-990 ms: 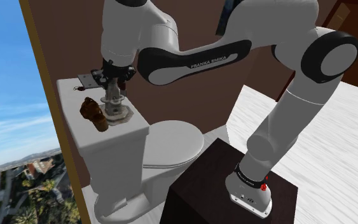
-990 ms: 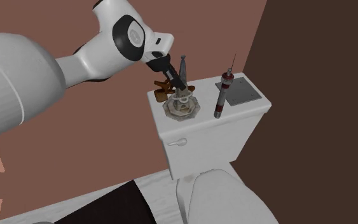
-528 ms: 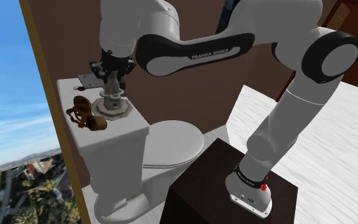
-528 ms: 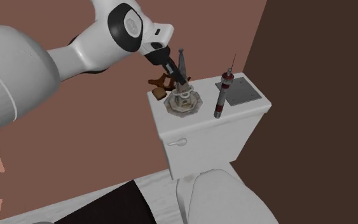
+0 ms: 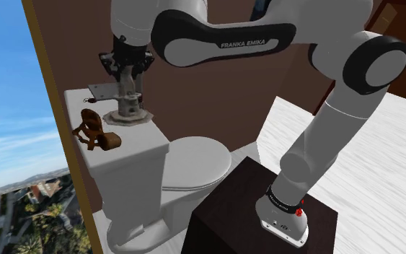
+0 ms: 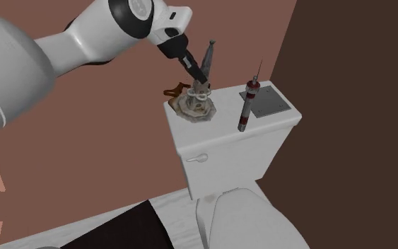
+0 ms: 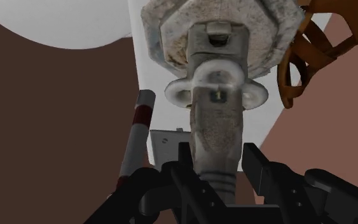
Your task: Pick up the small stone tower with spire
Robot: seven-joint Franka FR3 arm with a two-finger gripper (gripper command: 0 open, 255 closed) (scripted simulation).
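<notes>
While in tool, tower beside ornament.

My claw clasps the grey, weathered stone tower by its shaft, its spire leaning toward the second exterior view's right and its broad base at the tank lid.

White arm stretched forward, jaws pointing down, clamped.

Toilet tank: white, frame centre.
Brown ornament: at the tank lid's edge, shoulder view's left.
Red-and-grey stick: standing beside grey plate.
</notes>
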